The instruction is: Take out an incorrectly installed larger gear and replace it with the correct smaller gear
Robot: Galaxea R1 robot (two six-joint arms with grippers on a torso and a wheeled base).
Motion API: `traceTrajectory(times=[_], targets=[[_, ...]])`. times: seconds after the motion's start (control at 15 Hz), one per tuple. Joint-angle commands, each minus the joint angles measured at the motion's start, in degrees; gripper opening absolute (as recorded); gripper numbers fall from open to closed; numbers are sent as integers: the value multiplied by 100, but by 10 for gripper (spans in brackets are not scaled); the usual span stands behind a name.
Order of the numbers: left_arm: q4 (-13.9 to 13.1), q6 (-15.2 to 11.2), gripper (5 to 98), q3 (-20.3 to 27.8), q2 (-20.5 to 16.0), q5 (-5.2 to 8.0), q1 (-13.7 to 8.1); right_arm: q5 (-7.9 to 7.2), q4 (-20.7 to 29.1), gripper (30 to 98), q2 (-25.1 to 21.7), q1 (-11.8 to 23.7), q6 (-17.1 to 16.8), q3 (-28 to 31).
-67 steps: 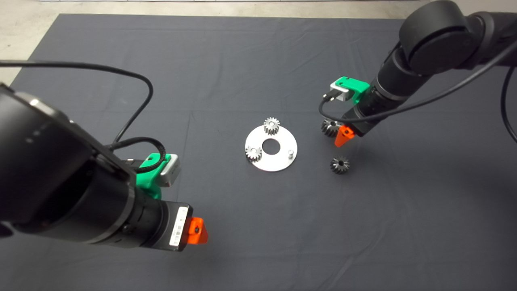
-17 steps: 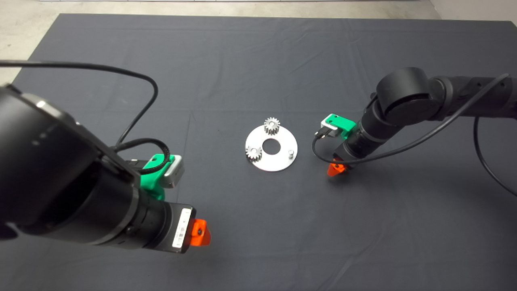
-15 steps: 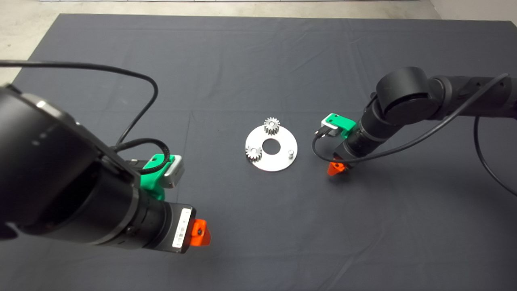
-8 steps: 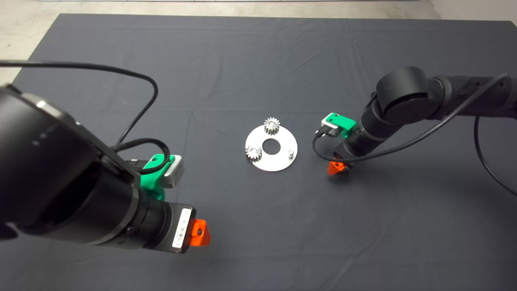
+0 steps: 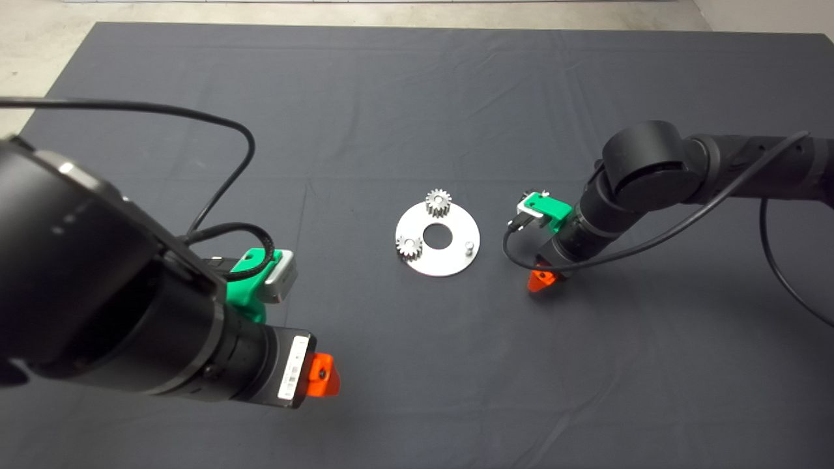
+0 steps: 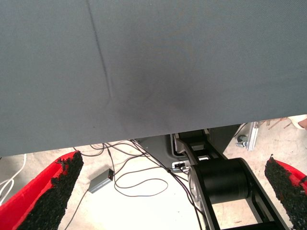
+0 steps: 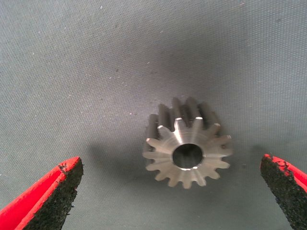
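Smaller gear [image 7: 188, 149]: flat on mat, right of disc [image 5: 437, 238], between wide-open right gripper [image 7: 177, 196] fingers. Best centred, lowered squarely, closed across teeth. Left gripper [image 6: 168, 191]: open, parked near front-left.

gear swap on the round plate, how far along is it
Done: the round silver metal plate carries only two small pale silver gears, and its third pin is bare, so the wrong gear looks removed. In hand: the right tool is down over the small dark grey metal gear, fingers open either side, not gripping. Left: grasp it and seat it on that pin. The left tool waits at lower left.
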Motion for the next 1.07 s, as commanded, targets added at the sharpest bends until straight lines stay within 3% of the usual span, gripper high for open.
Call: traceTrajectory(times=[0.0,0.4,1.0], targets=[[-81,-12,976,79,-4,7,-99,-601,-193,976,-5,46,-27,12],[-81,-12,976,79,5,16,-99,-601,-501,956,21,37,-27,-50],[-72,5,976,79,-12,24,-99,-584,-509,908,21,37,-27,-40]])
